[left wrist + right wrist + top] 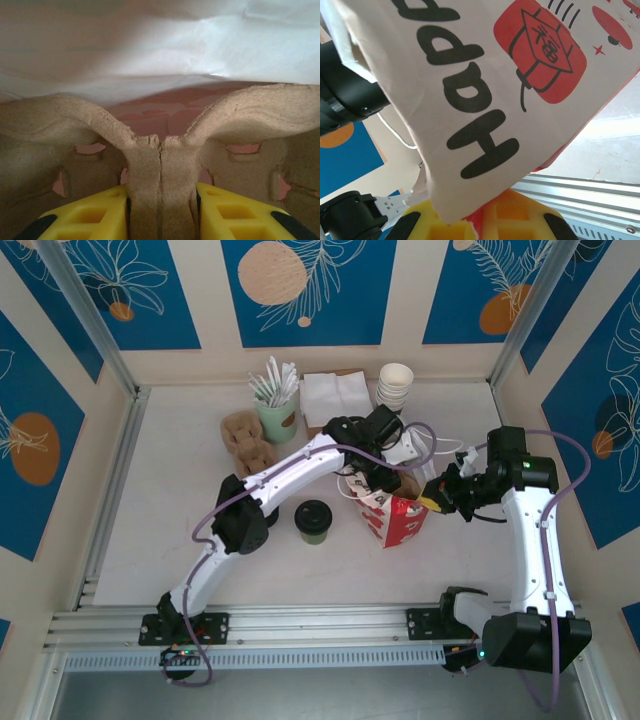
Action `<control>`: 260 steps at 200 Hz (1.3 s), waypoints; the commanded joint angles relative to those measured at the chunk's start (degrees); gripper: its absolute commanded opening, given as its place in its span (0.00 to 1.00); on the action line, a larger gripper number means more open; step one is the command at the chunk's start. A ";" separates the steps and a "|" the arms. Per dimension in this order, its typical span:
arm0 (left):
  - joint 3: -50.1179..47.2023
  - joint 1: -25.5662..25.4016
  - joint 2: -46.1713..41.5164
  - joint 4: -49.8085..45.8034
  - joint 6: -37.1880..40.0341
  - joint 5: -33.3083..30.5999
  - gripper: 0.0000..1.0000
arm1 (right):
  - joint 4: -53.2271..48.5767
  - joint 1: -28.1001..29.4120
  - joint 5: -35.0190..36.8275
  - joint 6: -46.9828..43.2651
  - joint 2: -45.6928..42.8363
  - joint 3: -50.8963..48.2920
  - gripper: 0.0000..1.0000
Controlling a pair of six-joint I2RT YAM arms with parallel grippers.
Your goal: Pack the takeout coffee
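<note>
The left claw (161, 200) was clamped on the centre ridge of a pulp cup carrier (60, 125) inside the red paper bag (402, 522). The right claw (433, 500) pinched the bag's rim, fully closed. The takeout coffee (313, 521) stood upright on the table (180, 490), left of both claws, outside the bag.

A small olive-green paper cup with a round black plastic lid (313, 521) is standing upright on the white worktop (170, 490), its lid sitting snugly on top. It is resting untouched toward the front, just left of the much taller red-and-white paper bag (400, 520), not yet inside it.
</note>
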 commanded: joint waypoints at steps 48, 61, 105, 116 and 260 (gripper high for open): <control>0.40 -0.49 3.23 -2.47 1.15 1.70 0.36 | -1.51 0.60 -0.08 -0.21 -0.92 1.35 0.00; 0.45 -0.49 3.28 -2.39 1.03 1.71 0.37 | -1.47 0.65 -0.09 -0.14 -0.91 1.17 0.00; 0.45 -0.49 2.26 -1.55 0.41 1.82 0.57 | -1.27 0.82 -0.17 0.01 -1.00 0.98 0.00; 0.45 -0.49 1.69 -1.23 0.20 1.98 0.61 | -1.21 0.90 -0.17 0.00 -1.00 0.83 0.00; 1.14 -0.49 -9.33 2.11 -5.33 6.89 0.89 | 1.25 0.17 0.78 2.69 -1.54 0.21 0.00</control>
